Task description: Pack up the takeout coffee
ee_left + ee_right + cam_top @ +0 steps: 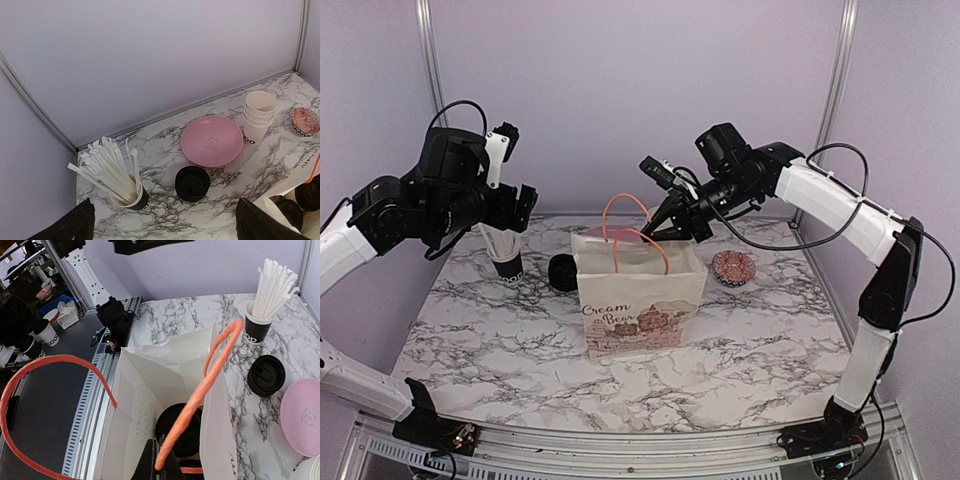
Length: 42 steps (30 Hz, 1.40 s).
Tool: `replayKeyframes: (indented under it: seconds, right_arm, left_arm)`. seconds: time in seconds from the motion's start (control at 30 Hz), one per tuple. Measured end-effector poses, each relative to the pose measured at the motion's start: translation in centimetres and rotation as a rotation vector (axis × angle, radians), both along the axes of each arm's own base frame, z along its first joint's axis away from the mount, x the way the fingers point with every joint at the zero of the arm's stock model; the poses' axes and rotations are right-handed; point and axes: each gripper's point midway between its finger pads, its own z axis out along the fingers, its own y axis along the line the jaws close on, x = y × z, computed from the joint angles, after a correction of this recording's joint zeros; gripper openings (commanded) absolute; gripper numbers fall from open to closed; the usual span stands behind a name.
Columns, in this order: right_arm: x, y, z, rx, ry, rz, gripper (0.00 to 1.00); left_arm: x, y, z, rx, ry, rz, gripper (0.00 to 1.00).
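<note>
- marble table (520, 350): lavender walls and metal corner posts close it in at the back and both sides. the widest open stretch of marble runs from the bag to the near edge.
- paper bag (640, 300): stands upright mid-table, mouth open, printed side facing the near edge.
- takeout coffee (177, 427): sits down inside the bag, only its black dome lid showing, directly below the right gripper. the left wrist view shows two dark lids in there.
- right gripper (668, 220): above the bag mouth, jaws together, pinching one orange handle (200, 390). the other handle loops free.
- left gripper (165, 227): raised over the back left of the table, jaws wide apart, nothing between them, well apart from the coffee.
- pink plate (212, 140): lies flat near the back wall.
- stacked lidless cups (259, 117): just beside the plate.
- black cup of straws (127, 192): near the left wall.
- stack of black lids (192, 183): between the straws and the plate.
- red patterned dish (733, 266): right of the bag.
</note>
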Motion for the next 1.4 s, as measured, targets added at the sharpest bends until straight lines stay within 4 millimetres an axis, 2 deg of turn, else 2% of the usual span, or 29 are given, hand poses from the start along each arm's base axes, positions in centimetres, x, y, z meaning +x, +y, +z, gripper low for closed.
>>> replayKeyframes:
  seconds: [0.1,0.2,0.27,0.37,0.5,0.6,0.67,0.73,0.8,0.9,1.0,1.1,1.4]
  right_arm:
    - [3.6,0.6,-1.1,-0.01,0.025,-0.066,0.1]
    - [5.7,0.8,-1.5,-0.011,0.035,-0.105,0.28]
    - [6.1,0.8,-1.2,-0.007,0.039,-0.118,0.41]
    - [6.1,0.7,-0.2,0.003,0.023,-0.119,0.55]
    - [5.7,0.0,1.0,0.002,-0.02,-0.125,0.7]
    - [5.3,-2.0,3.1,0.034,-0.05,-0.143,0.71]
    - [5.6,-4.7,5.0,0.067,-0.072,-0.185,0.71]
    - [6.3,-7.8,5.9,0.091,-0.09,-0.247,0.71]
    - [6.9,-10.9,5.6,0.098,-0.079,-0.315,0.71]
    - [7.7,-13.7,3.5,0.089,-0.033,-0.383,0.72]
    - [8.1,-14.9,1.1,0.069,0.014,-0.418,0.72]
    - [8.2,-15.7,-0.1,0.062,0.03,-0.439,0.71]
    - [7.9,-17.0,2.0,0.101,-0.065,-0.469,0.71]
  left_arm:
    - [0.7,1.9,0.0,-0.009,0.023,0.078,0.99]
    - [1.9,4.0,-0.6,-0.02,0.061,0.15,0.98]
    - [3.0,5.6,-1.5,-0.019,0.09,0.213,0.91]
    - [4.7,8.2,-3.2,-0.023,0.142,0.299,0.77]
    - [7.1,12.1,-5.1,-0.1,0.207,0.402,0.6]
    - [8.7,15.7,-6.1,-0.187,0.24,0.468,0.56]
    - [9.8,17.3,-6.7,-0.242,0.251,0.492,0.49]
    - [11.0,18.3,-7.3,-0.297,0.261,0.503,0.48]
    - [12.4,19.4,-8.4,-0.349,0.279,0.514,0.5]
    - [14.5,20.4,-10.9,-0.414,0.327,0.532,0.52]
    - [16.1,21.6,-13.6,-0.456,0.371,0.566,0.5]
    - [17.2,22.4,-15.2,-0.491,0.385,0.59,0.47]
    - [19.2,23.1,-14.3,-0.581,0.321,0.564,0.45]
